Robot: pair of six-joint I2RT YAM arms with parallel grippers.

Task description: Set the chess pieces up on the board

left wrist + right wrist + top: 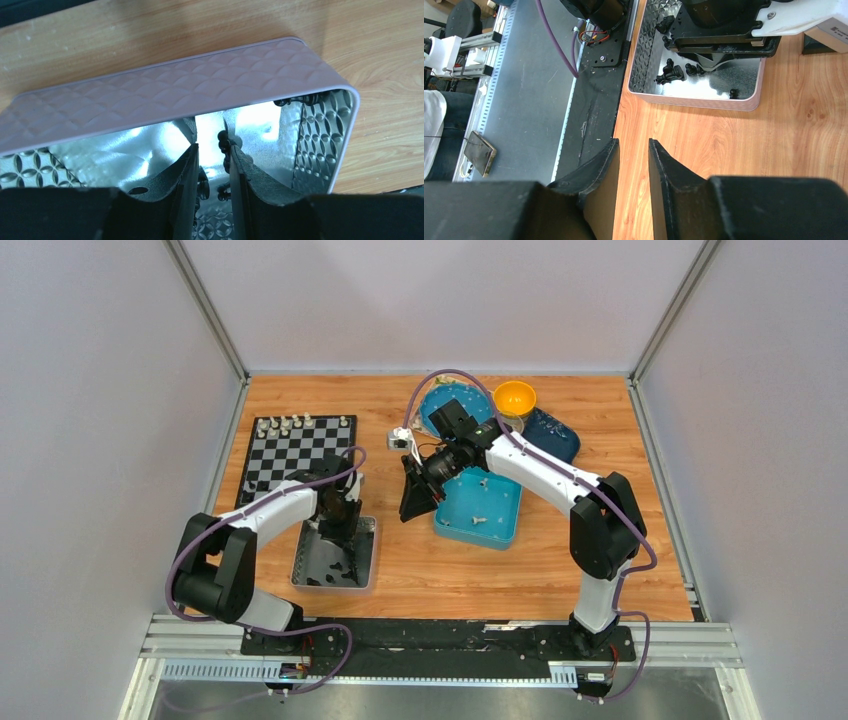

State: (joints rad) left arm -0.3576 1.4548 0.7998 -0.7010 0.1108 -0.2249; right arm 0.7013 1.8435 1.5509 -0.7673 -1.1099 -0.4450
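The board [290, 455] lies at the far left, with a row of cream-white chess pieces [300, 423] along its far edge. My left gripper [340, 528] is down inside the silver tray [303, 575]. In the left wrist view the left gripper [214, 152] is open, with small black chess pieces [224, 141] lying between and beside its fingertips, one against the right finger. My right gripper [415, 498] hangs over bare wood between the two trays. In its wrist view the right gripper [633, 146] is open and empty. Black pieces [671, 74] show in the silver tray [696, 101].
A blue square tray [500, 530] with a few cream-white pieces [478, 518] sits right of centre. Behind it are a round blue plate [440, 400], an orange bowl [514, 397] and a dark blue tray [555, 435]. The table's near edge meets a black rail [594, 100].
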